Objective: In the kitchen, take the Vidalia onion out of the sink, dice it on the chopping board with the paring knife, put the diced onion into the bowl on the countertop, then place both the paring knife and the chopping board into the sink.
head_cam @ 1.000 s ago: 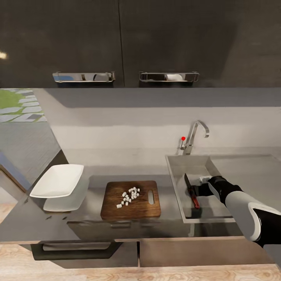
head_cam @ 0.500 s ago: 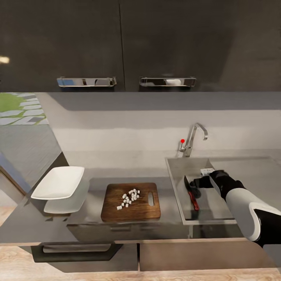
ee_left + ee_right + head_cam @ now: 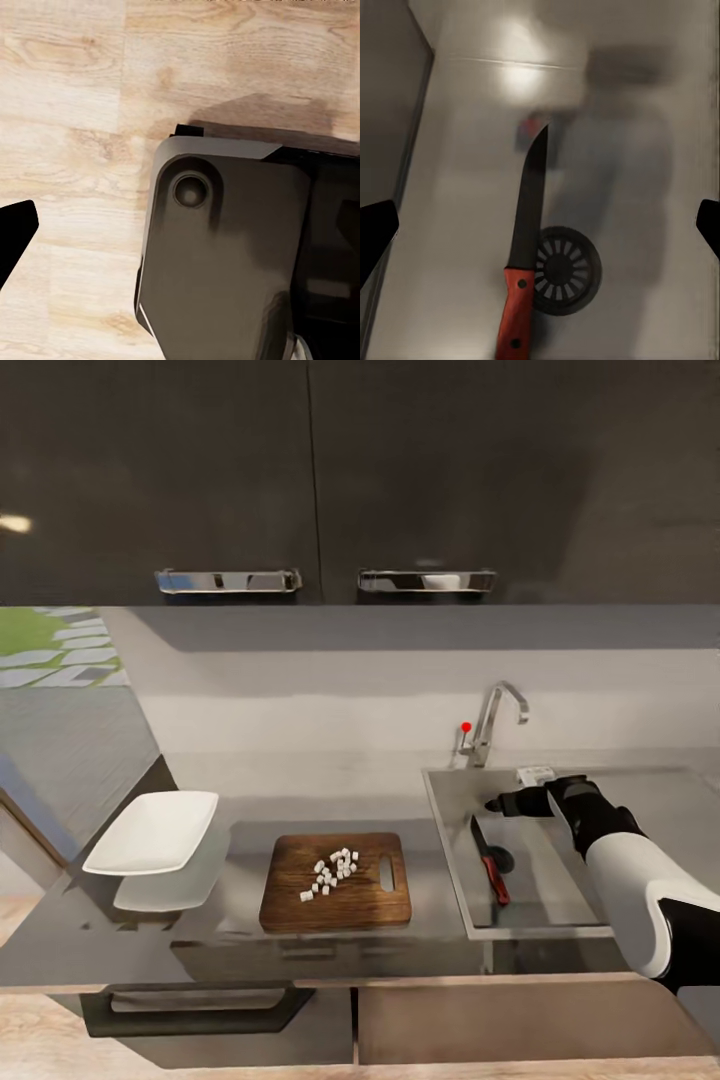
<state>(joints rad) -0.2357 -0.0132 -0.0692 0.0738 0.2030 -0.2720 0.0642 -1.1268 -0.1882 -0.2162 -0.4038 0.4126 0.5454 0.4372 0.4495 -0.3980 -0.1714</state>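
The paring knife (image 3: 489, 860), red handle and dark blade, lies flat on the sink (image 3: 450, 830) floor; in the right wrist view the knife (image 3: 525, 247) rests beside the round drain (image 3: 562, 270). My right gripper (image 3: 493, 805) hovers above it, open and empty, with its fingertips (image 3: 376, 229) spread wide. The brown chopping board (image 3: 372, 900) sits on the countertop (image 3: 240, 950) left of the sink, carrying several small white diced onion pieces (image 3: 330, 870). Further left stands the white bowl (image 3: 152, 832), holding nothing. My left gripper (image 3: 180, 232) points down at the floor.
A chrome tap (image 3: 492, 722) with a red dot rises behind the sink, and a flat drainboard (image 3: 660, 800) extends to its right. Dark wall cabinets (image 3: 300, 470) hang overhead. The left wrist view takes in the robot's dark base (image 3: 225, 262) over light wood floor (image 3: 75, 90).
My right gripper has risen and drawn back from the knife, which stays lying in the sink. The head view has tilted slightly, so everything sits a little lower.
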